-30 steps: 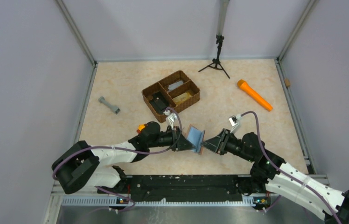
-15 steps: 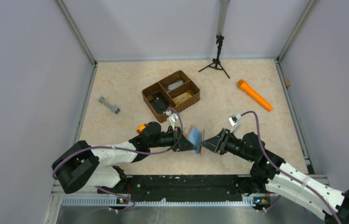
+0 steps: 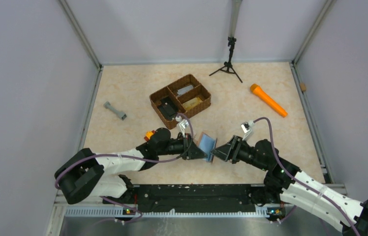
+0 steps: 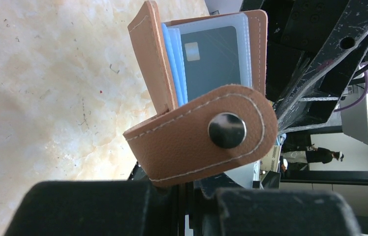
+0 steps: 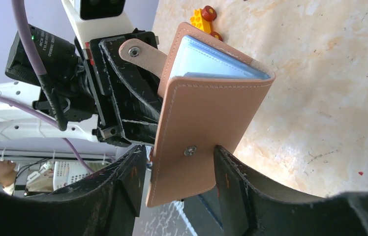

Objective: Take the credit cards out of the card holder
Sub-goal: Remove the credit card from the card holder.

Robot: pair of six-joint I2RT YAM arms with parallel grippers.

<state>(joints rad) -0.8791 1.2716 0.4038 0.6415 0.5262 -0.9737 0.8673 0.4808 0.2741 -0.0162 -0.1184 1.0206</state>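
The tan card holder (image 3: 206, 144) hangs half open above the table between my two arms. My left gripper (image 3: 195, 150) is shut on one cover near the snap strap (image 4: 197, 135). A dark credit card (image 4: 210, 61) shows in a clear sleeve, with pale blue sleeves (image 5: 211, 61) beside it. In the right wrist view the holder's other cover (image 5: 206, 123) stands between my right gripper's (image 5: 179, 169) spread jaws. A gap shows on the left side, and the right finger (image 5: 231, 182) lies against the cover's edge. The right gripper (image 3: 218, 153) is open.
A brown woven three-compartment basket (image 3: 180, 100) sits behind the arms. An orange flashlight (image 3: 268, 100) lies at the right, a grey dumbbell-shaped piece (image 3: 115, 110) at the left, a small black tripod (image 3: 229, 61) at the back. A yellow toy piece (image 5: 202, 18) lies near the left arm.
My right gripper's jaws have spread apart, letting go of the holder's cover. The left gripper still holds the holder in about the same place.
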